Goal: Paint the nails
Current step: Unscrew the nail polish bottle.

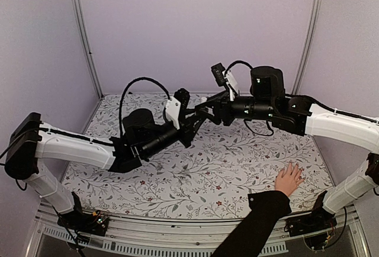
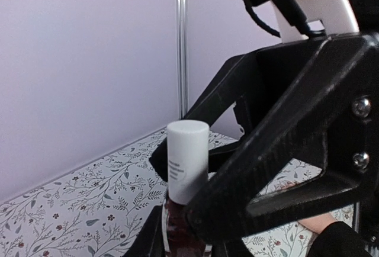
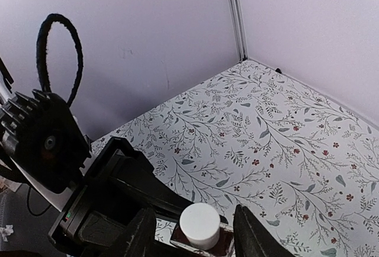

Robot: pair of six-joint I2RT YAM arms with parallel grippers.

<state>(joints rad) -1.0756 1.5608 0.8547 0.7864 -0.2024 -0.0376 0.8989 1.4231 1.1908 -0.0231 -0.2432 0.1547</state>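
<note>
Holding: left gripper (image 1: 197, 118) clamped on small dark-red bottle (image 2: 175, 227), upright. Right gripper (image 3: 195, 236) fingers parted astride white cap (image 3: 200, 224), apparently not yet touching. Nails: on hand (image 1: 289, 180) flat on table (image 1: 225, 168), near right, well apart from both grippers. Judged rigid, tiny, living; brush lightly, never grip. Seize cap sides: smooth, light.

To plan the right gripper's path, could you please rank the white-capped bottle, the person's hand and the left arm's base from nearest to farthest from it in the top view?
1. The white-capped bottle, at the centre, between the jaws of the right gripper.
2. The person's hand, near right.
3. The left arm's base, near-left edge.
</note>
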